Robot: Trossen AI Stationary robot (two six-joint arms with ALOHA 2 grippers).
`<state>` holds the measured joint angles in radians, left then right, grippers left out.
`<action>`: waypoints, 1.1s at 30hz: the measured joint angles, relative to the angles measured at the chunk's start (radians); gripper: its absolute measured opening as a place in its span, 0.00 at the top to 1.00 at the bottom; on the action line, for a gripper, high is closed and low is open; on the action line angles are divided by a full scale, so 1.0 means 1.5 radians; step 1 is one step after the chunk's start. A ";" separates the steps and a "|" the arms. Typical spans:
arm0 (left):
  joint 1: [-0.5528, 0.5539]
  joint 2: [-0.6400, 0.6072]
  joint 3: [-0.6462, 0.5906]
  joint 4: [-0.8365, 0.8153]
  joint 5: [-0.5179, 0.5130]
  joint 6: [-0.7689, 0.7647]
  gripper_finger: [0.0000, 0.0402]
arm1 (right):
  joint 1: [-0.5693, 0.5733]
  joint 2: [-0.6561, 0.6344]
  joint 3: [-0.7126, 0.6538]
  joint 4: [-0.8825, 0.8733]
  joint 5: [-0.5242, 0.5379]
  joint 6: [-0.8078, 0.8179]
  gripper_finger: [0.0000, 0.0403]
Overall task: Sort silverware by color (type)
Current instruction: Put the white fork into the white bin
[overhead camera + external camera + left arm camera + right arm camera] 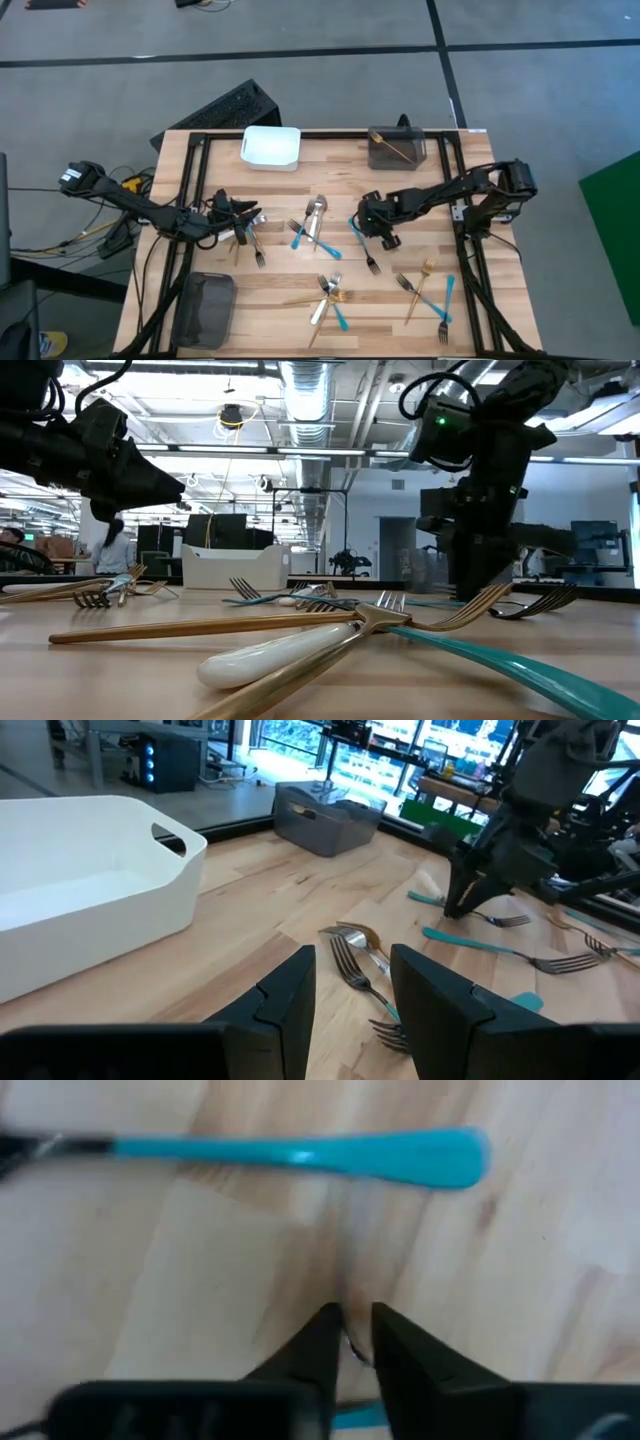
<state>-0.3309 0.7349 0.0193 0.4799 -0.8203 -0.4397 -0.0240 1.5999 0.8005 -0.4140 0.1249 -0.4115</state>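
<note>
Gold stick lies in the grey bin [397,148] at 1 o'clock; cutlery [330,290] mostly unsorted. Right gripper [385,240] pinches something thin; left gripper [252,217] spread.

No text, label or number is legible.

Bare wood runs across the top band of the table [330,180], between the white bin [271,147] at upper left and the dark grey bin [397,148] at upper right. Lower down, scattered silverware [330,292] crowds the centre and lower right, and a dark tray [205,308] fills the lower left corner.
</note>
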 joint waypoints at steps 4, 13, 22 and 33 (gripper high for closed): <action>0.000 0.000 0.000 0.004 0.001 -0.004 0.70 | -0.004 -0.040 0.016 0.005 0.005 0.015 0.97; 0.000 0.041 0.000 0.136 0.068 0.085 0.70 | -0.002 -0.063 0.026 0.358 -0.011 0.137 0.97; 0.000 0.232 0.118 0.164 0.097 0.181 0.67 | 0.028 0.042 0.026 0.840 -0.032 0.185 0.97; 0.010 0.425 0.314 0.164 0.086 0.347 0.54 | 0.065 0.131 0.027 1.028 -0.033 0.247 0.97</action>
<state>-0.3156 1.3729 0.4897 0.7265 -0.6911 0.0812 0.0741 1.7960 0.8406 1.1274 0.0760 -0.0414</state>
